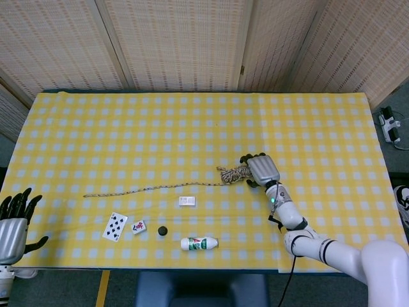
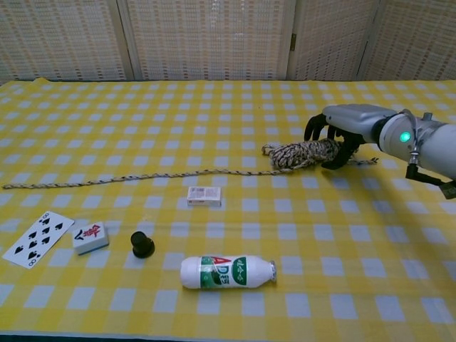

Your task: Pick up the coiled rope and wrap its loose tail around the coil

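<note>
Your right hand (image 2: pixel 340 132) sits over the right end of the coiled rope (image 2: pixel 302 154), fingers curled down around it, gripping the coil against the yellow checked tablecloth (image 1: pixel 192 128). The loose tail (image 2: pixel 135 177) trails left from the coil, passing just above the small box (image 2: pixel 204 196). Your left hand (image 1: pixel 13 220) hangs off the cloth's lower-left corner, fingers spread, holding nothing.

- The tablecloth (image 1: pixel 128 128) is showing yellow-and-white checks out to every edge.
- The rope (image 2: pixel 299 154) is showing a cream-and-dark fleck.
- The right hand (image 2: pixel 342 128) is showing a silver back and black fingers (image 2: pixel 313 128).
- The bottle (image 2: pixel 226 271) is wearing white with a green-and-red label.
- The card (image 1: pixel 115 226) is showing black pips on white.
- The cap (image 2: pixel 142 244) is looking black.
</note>
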`<state>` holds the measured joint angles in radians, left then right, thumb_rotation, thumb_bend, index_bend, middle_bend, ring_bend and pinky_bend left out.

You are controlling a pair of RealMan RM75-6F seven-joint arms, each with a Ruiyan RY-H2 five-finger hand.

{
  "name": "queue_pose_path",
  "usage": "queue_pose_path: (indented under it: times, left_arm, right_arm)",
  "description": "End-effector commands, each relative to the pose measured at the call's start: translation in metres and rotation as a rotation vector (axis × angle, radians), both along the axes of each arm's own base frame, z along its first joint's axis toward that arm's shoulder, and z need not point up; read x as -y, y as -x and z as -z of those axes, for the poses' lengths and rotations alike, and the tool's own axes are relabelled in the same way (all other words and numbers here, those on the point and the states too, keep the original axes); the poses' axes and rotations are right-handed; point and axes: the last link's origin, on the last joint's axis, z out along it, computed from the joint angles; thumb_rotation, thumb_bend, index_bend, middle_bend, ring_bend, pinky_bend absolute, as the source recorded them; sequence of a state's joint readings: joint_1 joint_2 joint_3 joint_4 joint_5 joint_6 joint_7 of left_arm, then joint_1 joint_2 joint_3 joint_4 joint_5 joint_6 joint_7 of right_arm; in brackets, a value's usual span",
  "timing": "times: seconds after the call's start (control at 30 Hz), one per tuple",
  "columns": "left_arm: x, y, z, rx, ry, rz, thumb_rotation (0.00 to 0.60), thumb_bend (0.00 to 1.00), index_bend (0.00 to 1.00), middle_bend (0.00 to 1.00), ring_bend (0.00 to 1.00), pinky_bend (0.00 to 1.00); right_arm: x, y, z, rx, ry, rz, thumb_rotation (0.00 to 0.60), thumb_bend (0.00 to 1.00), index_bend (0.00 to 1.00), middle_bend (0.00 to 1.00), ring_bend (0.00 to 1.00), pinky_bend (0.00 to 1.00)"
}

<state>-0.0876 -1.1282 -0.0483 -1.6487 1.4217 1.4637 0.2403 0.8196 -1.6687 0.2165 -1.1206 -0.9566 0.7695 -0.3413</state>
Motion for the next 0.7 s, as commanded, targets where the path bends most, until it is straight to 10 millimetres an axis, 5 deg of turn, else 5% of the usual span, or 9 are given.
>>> queue_pose_path:
  times: [0.03,0.4,0.7]
  left_arm:
    - [-0.001,0.0,0.001,0.002,0.001,0.002,0.6,0.13,0.17,0.02,0.04,0.0]
    - [-0.011,-0.008,0.002,0.009,0.013,0.046,0.6,0.13,0.18,0.02,0.04,0.0]
    - [-0.053,-0.032,0.008,0.028,0.071,0.171,0.6,0.14,0.23,0.06,0.09,0.0]
  right_arm:
    - [0.0,-0.001,0.0,0.0,0.001,-0.003,0.6,0.32,0.35,0.33,0.37,0.28]
    - [0.002,0.004,0.0,-0.023,0.01,-0.005,0.6,0.41,0.51,0.45,0.5,0.44]
    - [-0.011,-0.006,-0.018,0.054,0.008,-0.047,0.6,0.53,0.58,0.5,0.56,0.51]
